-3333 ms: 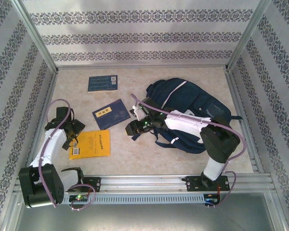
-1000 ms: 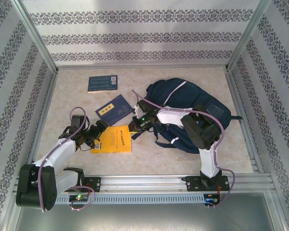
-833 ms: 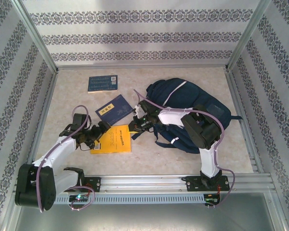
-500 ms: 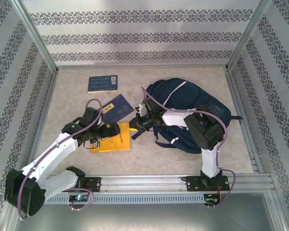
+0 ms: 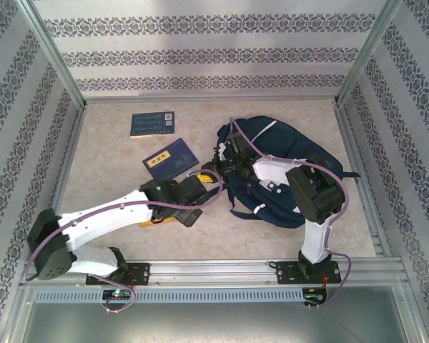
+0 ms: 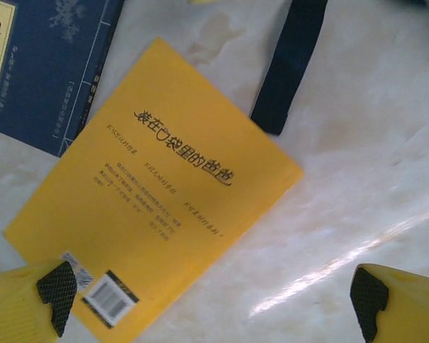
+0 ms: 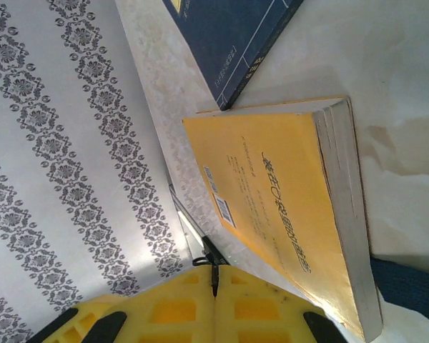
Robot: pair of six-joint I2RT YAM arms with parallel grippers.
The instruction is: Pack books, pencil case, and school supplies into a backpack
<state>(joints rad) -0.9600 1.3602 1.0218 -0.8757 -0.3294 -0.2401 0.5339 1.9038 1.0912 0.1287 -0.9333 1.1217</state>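
Observation:
A yellow-orange book lies flat on the table, back cover up. My left gripper hangs open just above it, one fingertip over the barcode corner and the other over bare table. In the top view the left gripper covers most of that book. My right gripper is shut on a thin black tab, with the yellow book right in front of it. It sits at the left edge of the navy backpack. Two dark blue books lie further back.
A dark backpack strap lies on the table beside the yellow book's far corner. The nearer blue book almost touches the yellow one. Patterned walls close in the table on three sides; a metal rail runs along the near edge.
The left arm swung right and forward over the yellow book, and its jaws finished opening wide. The right gripper, still shut, drew back a little toward the backpack.

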